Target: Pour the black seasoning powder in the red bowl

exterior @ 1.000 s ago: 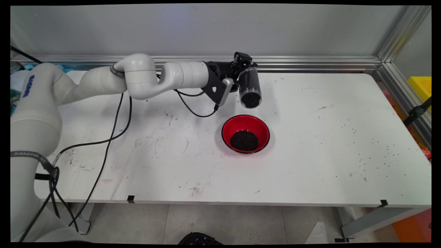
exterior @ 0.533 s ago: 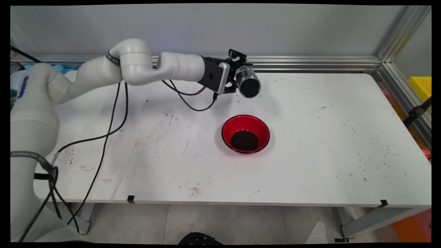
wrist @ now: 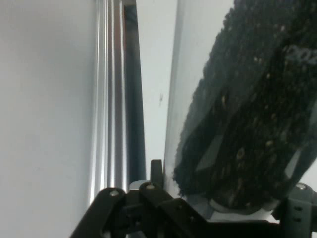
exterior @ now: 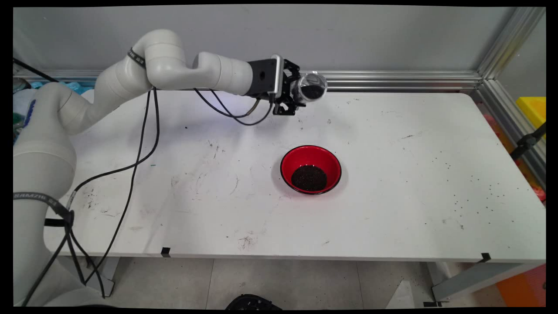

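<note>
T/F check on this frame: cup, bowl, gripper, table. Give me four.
1. The gripper holds a clear cup with dark grains inside. True.
2. The cup sits on the table. False: it is held up in the air near the back rail.
3. The red bowl is empty. False: a dark pile lies in it.
4. The bowl stands nearer the camera than the cup. True.
</note>
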Motion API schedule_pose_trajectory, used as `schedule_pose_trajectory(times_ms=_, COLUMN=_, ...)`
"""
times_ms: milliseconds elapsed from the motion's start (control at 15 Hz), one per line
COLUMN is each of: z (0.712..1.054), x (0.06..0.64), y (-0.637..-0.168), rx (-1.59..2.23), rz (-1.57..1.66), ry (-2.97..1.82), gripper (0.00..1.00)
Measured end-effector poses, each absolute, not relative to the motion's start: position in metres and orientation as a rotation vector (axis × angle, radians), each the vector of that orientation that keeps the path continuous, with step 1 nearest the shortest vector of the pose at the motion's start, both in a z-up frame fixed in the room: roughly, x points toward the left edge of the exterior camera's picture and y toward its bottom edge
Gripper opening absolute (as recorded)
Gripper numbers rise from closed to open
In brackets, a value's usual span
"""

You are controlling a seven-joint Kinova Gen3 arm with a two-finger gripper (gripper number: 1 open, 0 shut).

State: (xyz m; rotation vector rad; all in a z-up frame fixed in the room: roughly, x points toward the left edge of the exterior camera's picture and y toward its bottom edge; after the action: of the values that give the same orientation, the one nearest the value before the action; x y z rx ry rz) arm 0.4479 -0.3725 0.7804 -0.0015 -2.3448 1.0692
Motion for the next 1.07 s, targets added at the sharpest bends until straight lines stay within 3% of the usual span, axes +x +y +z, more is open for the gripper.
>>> schedule_pose_trajectory(times_ms=600, z=0.786, x=0.458, y=-0.378, rx=0.347, rz=0.764, ry=-2.281, gripper=0.0)
schedule_pose_trajectory(times_ms=1067, z=0.764, x=0.463, y=-0.387, rx=0.626, rz=0.59, ry=-2.188, gripper=0.0)
